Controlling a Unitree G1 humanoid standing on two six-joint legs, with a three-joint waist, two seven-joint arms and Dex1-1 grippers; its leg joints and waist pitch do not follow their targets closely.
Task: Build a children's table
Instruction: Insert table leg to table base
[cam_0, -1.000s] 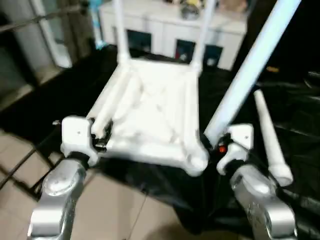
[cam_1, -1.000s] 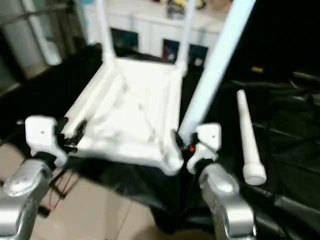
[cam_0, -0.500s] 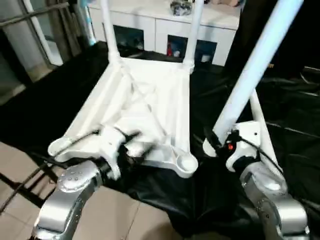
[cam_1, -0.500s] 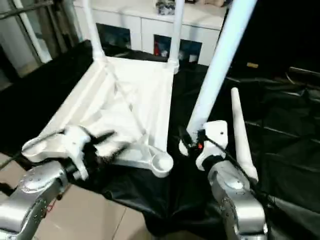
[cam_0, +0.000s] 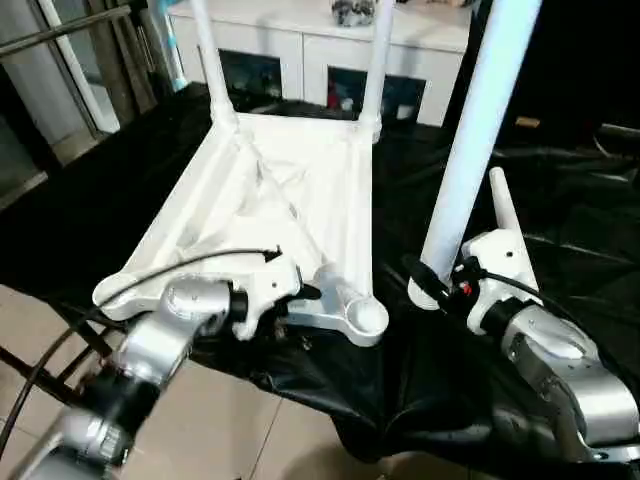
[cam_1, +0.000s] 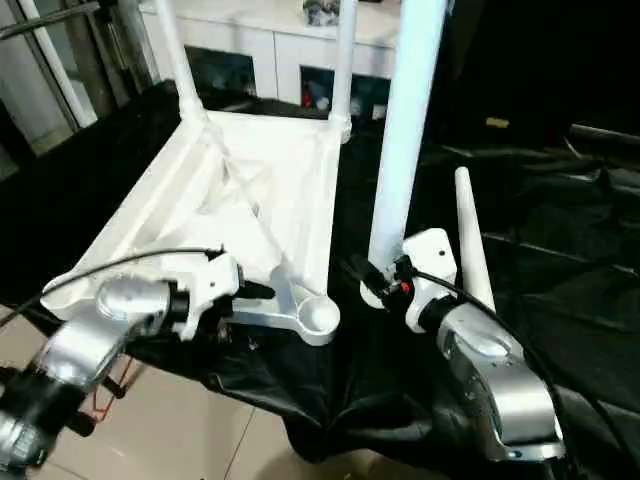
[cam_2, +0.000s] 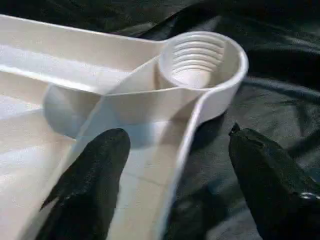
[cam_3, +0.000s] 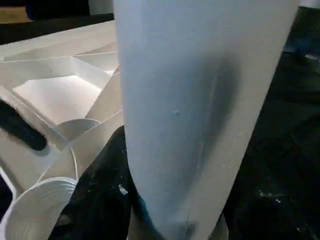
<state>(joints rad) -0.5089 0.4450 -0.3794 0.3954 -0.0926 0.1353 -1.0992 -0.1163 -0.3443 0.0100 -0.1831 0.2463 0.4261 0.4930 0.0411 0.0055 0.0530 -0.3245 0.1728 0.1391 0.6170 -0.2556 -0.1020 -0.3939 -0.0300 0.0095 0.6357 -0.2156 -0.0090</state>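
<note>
While the right gripper (cam_0: 432, 283) clasped an upright leg (cam_0: 470, 150) beside the tabletop (cam_0: 290, 200), its empty corner socket (cam_2: 200, 57) lay nearby. The left gripper (cam_2: 175, 170) stood open, straddling the tabletop's rim by that socket.

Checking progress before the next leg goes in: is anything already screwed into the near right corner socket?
No, the white plastic tabletop's threaded round corner socket stands empty.

We're looking at smooth, slightly glossy white plastic on the tabletop (cam_0: 290, 210) and legs (cam_0: 478, 140), with a ridged socket (cam_2: 202, 57). The black sheet (cam_0: 560, 210) under it is shiny and crinkly like plastic film. Forearms (cam_0: 560, 370) look like brushed silver metal, fingers (cam_2: 95, 170) matt black.
</note>
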